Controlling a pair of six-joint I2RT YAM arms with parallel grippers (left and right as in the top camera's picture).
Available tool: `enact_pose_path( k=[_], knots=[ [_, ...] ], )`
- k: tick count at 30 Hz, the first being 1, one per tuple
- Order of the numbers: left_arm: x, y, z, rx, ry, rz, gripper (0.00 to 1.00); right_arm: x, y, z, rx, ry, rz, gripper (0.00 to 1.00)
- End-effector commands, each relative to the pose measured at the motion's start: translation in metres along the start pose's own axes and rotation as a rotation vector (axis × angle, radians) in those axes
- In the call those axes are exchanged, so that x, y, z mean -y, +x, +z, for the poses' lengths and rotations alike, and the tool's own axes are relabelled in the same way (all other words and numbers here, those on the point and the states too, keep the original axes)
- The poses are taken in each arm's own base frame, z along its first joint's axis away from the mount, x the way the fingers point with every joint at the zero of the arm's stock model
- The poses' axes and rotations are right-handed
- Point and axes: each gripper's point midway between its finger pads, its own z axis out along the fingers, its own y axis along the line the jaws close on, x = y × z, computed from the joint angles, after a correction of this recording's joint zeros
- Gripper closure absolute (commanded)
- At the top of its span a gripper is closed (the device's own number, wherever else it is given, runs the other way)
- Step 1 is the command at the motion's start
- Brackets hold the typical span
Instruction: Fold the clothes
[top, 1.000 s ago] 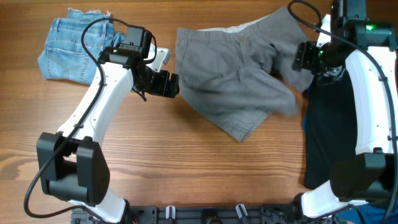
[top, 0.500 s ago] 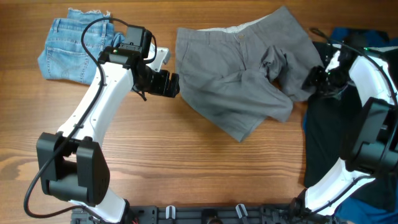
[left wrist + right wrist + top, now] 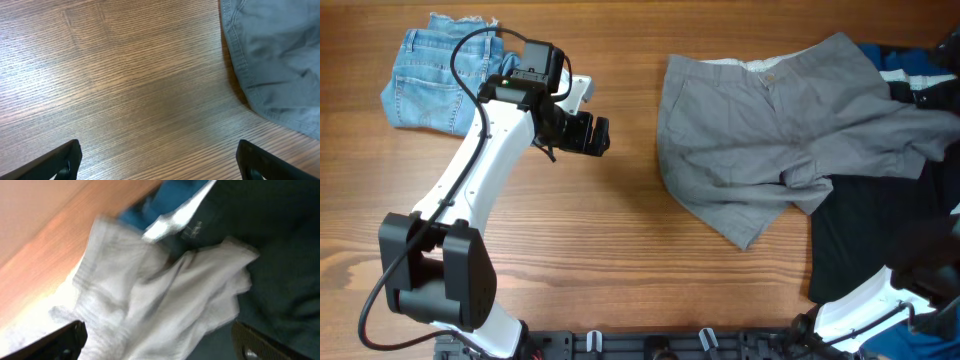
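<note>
The grey shorts [image 3: 770, 140] lie spread and rumpled at the right of the table, waistband at the back, their right side draped over the dark garments. My left gripper [image 3: 598, 135] is open and empty over bare wood, left of the shorts; the left wrist view shows its jaws [image 3: 160, 157] wide apart and the shorts' hem [image 3: 280, 60] at the upper right. The right wrist view is blurred. My right gripper [image 3: 157, 337] has its jaws wide apart over pale bunched shorts fabric [image 3: 150, 295]. In the overhead view it is out of sight at the right edge.
Folded light-blue denim shorts [image 3: 435, 80] lie at the back left. A black garment [image 3: 860, 250] and a blue one [image 3: 910, 60] lie along the right edge, partly under the grey shorts. The table's front edge has a black rail [image 3: 650, 345].
The grey shorts have been dragged well to the right, onto the dark garments. The right arm has swung right, partly out of the overhead view. The left arm has not moved.
</note>
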Motion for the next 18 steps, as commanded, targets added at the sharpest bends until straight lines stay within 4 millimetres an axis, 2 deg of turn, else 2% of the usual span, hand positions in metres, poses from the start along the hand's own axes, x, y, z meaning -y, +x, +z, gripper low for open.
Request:
enact_pose_path(
  k=[1, 3, 4, 5, 6, 7, 8, 11, 15, 18],
  knots=[
    [0.023, -0.019, 0.0, 0.069, 0.125, 0.038, 0.1, -0.055, 0.035, -0.005, -0.135, -0.237, -0.11, 0.07],
    [0.049, -0.055, -0.006, 0.214, 0.232, 0.081, 0.2, -0.081, 0.058, -0.011, -0.211, -0.321, -0.186, 0.09],
    [0.059, -0.074, -0.003, 0.283, 0.256, 0.095, 0.19, -0.093, 0.068, -0.014, -0.24, -0.355, -0.208, 0.09],
    [0.065, -0.088, 0.008, 0.32, 0.27, 0.098, 0.18, -0.106, 0.08, -0.018, -0.278, -0.388, -0.223, 0.09],
    [0.07, -0.094, 0.032, 0.314, 0.285, 0.09, 0.16, -0.115, 0.091, -0.02, -0.314, -0.4, -0.238, 0.08],
    [0.075, -0.096, 0.061, 0.299, 0.305, 0.088, 0.15, -0.124, 0.102, -0.022, -0.343, -0.405, -0.266, 0.08],
    [0.081, -0.098, 0.082, 0.293, 0.333, 0.085, 0.16, -0.128, 0.107, -0.023, -0.356, -0.406, -0.283, 0.08],
    [0.091, -0.107, 0.123, 0.318, 0.368, 0.07, 0.2, -0.131, 0.113, -0.025, -0.371, -0.408, -0.293, 0.08],
    [0.089, -0.106, 0.155, 0.311, 0.378, 0.031, 0.21, -0.131, 0.114, -0.025, -0.377, -0.406, -0.292, 0.09],
    [0.098, -0.099, 0.179, 0.286, 0.396, -0.004, 0.23, -0.131, 0.114, -0.025, -0.377, -0.407, -0.292, 0.09]
  ],
)
